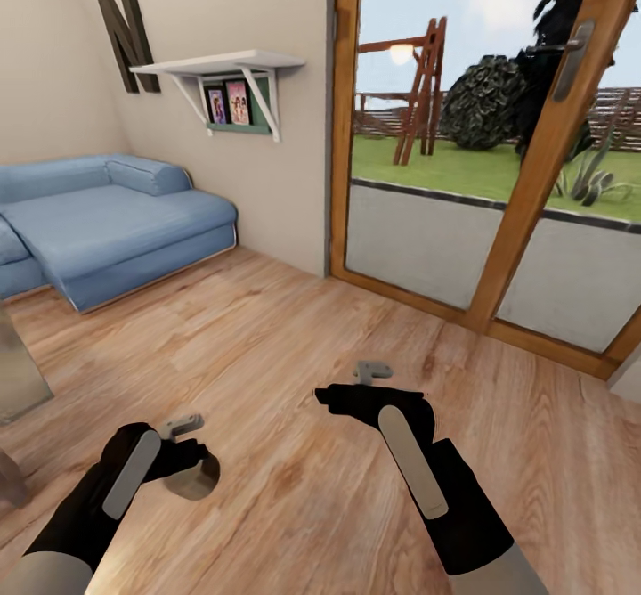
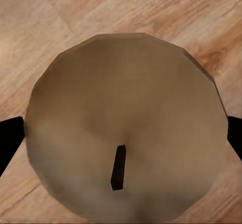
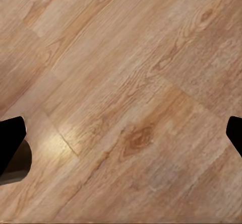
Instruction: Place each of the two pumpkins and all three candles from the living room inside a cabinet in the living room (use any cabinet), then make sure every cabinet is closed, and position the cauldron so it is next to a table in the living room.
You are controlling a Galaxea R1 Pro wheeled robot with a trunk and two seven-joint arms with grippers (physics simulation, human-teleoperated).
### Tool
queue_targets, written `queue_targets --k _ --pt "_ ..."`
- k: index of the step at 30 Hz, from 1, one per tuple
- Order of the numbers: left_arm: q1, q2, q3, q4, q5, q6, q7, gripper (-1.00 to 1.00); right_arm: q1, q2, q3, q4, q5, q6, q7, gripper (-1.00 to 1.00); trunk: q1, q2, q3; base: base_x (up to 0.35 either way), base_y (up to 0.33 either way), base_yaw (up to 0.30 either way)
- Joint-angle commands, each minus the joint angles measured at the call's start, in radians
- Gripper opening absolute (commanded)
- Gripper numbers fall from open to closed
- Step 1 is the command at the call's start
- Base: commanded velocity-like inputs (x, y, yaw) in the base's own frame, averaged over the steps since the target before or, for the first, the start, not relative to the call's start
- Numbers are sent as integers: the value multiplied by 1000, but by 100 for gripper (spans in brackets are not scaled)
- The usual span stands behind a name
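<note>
A candle [image 1: 192, 479] is held in the left gripper [image 1: 182, 461], low in the head view and above the wooden floor [image 1: 267, 354]. In the left wrist view the candle [image 2: 126, 128] is seen end-on: a pale beige-tan faceted disc with a short dark wick set off-centre. The dark fingertips [image 2: 10, 143] of the left gripper are seen pressed against opposite sides of the candle, so the jaws are clamped on it. The candle is carried clear of the floor; no contact with the boards can be made out.

The right gripper [image 1: 334, 396] is extended forward over the floor, near the middle of the head view, well apart from the candle. In the right wrist view its two dark fingertips [image 3: 11, 141] are seen at opposite edges of the picture with bare floorboards [image 3: 126, 98] between them; the jaws stand apart and nothing is held.

A blue sofa [image 1: 107, 221] is placed against the beige wall at the far left. Above it a white shelf [image 1: 223, 65] is fixed to the wall, with framed photographs [image 1: 227, 102] beneath it and a large dark letter N [image 1: 129, 38] beside it. A wood-framed glass door [image 1: 485, 176] is fitted at the right, with a metal handle [image 1: 572, 59]. A lawn and a dark shrub [image 1: 485, 101] are visible through the glass.
</note>
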Motion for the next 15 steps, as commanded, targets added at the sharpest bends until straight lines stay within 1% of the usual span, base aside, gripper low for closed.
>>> queue_targets --k 1,5,15 --pt "-1 -1 -2 -1 10 2 10 -100 -1 0 1 -1 -10 2 -10 100 -5 7 2 -224 0 289" --pt "-1 -5 -2 -2 9 1 10 -100 -1 0 0 5 -10 2 -10 100 -20 35 15 -83 0 289" --pt "-1 -6 -2 -1 9 1 10 -100 -1 0 2 8 -11 2 -10 100 -58 105 46 -7 0 289"
